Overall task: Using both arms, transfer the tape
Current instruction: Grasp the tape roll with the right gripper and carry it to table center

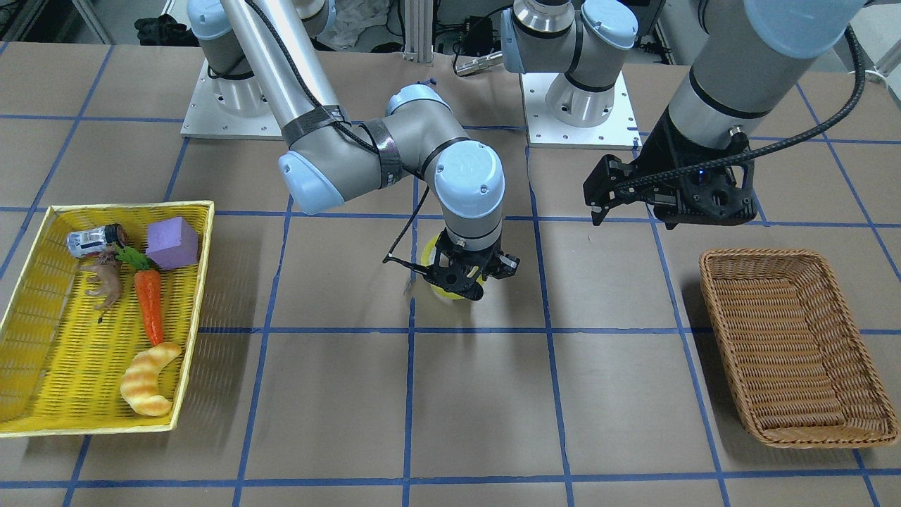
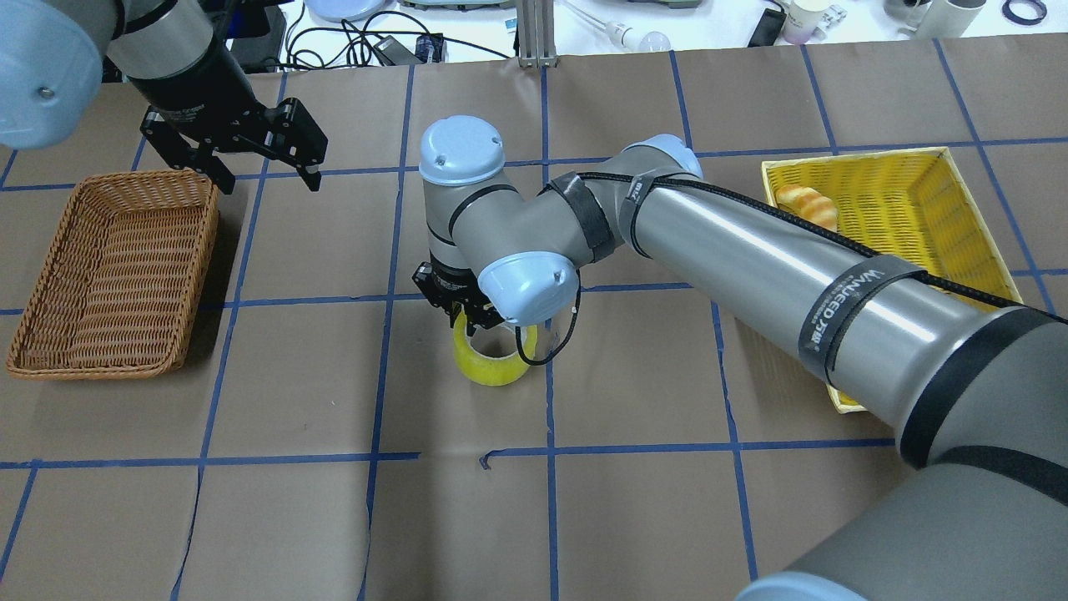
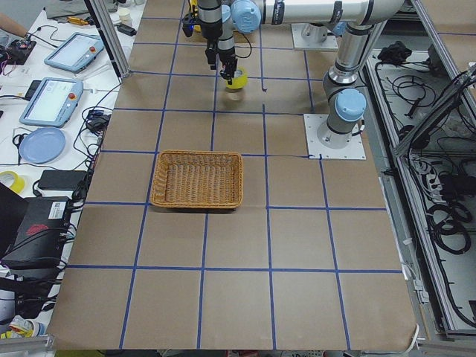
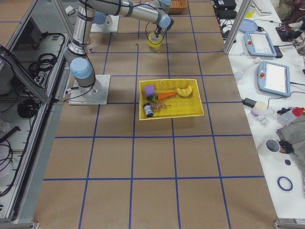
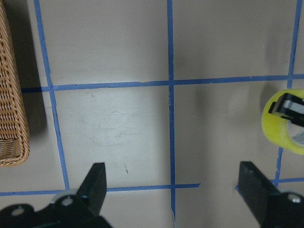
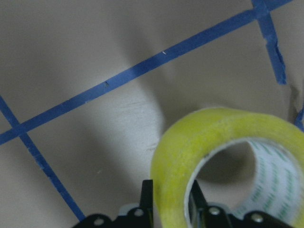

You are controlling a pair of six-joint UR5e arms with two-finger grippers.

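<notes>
- When viewed from the right wrist, shows the right gripper [image 6: 170, 200] clenched on the tape [image 6: 187, 152], with 1 finger outside the yellow wall, 1 inside the whitish core, and the wall pinched between them.
- Gives that 2-sided pinch only here; appears elsewhere as black fingers over a yellow ring.
- From the left wrist, shows the left gripper [image 5: 173, 183] spread wide and holding nothing, with bare table [image 5: 118, 123] and blue lines [image 5: 171, 95] between the 2 fingers.
- Puts the tape [image 5: 276, 126] at that view's right edge, past the right-hand finger and well apart from it, and the wicker basket [image 5: 12, 118] at the left edge.
- From overhead, places the tape [image 2: 492, 369] mid-table beside a blue-line crossing, directly under the right gripper [image 2: 467, 315].
- Also shows the left gripper [image 2: 267, 175] hanging just beside the wicker basket's [image 2: 108, 275] far corner.
- Cannot tell from any view whether the roll touches the table or hangs just above it.
- Farther right overhead, shows the yellow tray [image 2: 851, 163] with a croissant [image 2: 805, 204] inside, mostly hidden by the right arm.
- Front and right views reveal the tray's other contents.
</notes>
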